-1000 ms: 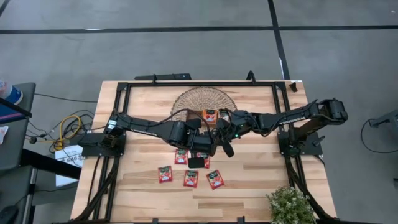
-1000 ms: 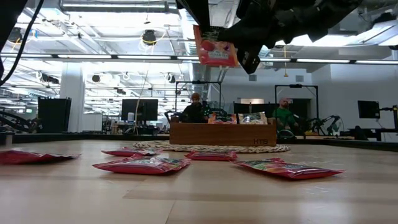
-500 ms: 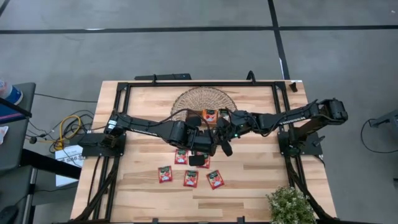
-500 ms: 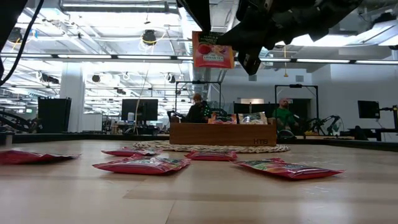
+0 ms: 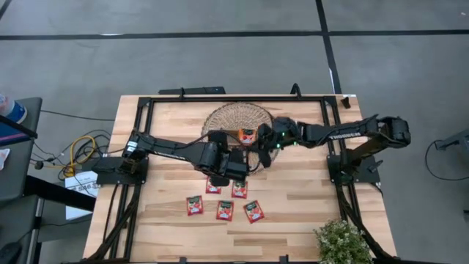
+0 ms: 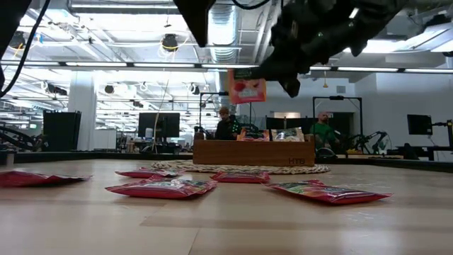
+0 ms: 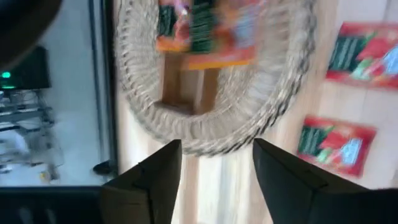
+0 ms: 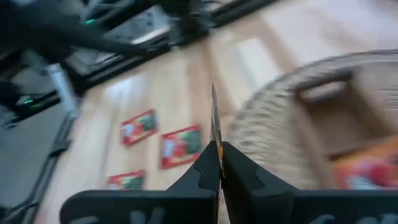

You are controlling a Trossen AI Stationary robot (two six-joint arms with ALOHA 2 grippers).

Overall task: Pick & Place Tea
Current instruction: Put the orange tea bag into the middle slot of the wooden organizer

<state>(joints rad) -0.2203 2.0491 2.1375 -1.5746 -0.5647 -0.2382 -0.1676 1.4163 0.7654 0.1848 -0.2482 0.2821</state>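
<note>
One red-orange tea sachet (image 6: 246, 86) hangs in the air in front of the wooden tray (image 6: 253, 151), with my right gripper (image 8: 216, 149) shut on it. The tray stands on a round woven mat (image 5: 220, 121) and holds more tea. My left gripper (image 7: 216, 146) stands open with nothing between its fingers, just on the near side of the mat; its wrist view looks at the mat and tray. Several red sachets (image 5: 225, 210) lie flat on the table nearer the front edge. My right gripper pinches the sachet between its two fingers at one edge (image 8: 214, 134); the wrist view shows the sachet edge-on, standing out past the fingertips. The arm reaches in from the table's right side. The sachet is upright and lifted clear of table and tray.
A potted plant (image 5: 342, 242) stands at the table's near right corner. A black frame (image 5: 220, 97) runs around the table's edges. The two arms stand close together at mid-table. People sit at desks in the room beyond the table (image 6: 225, 122).
My left gripper has opened, let go of the sachet and drawn back toward the table's left, uncovering a sachet on the table. My right gripper, still shut on the sachet, has carried it toward the far edge and the tray; the sachet, tilted before, now hangs upright.
</note>
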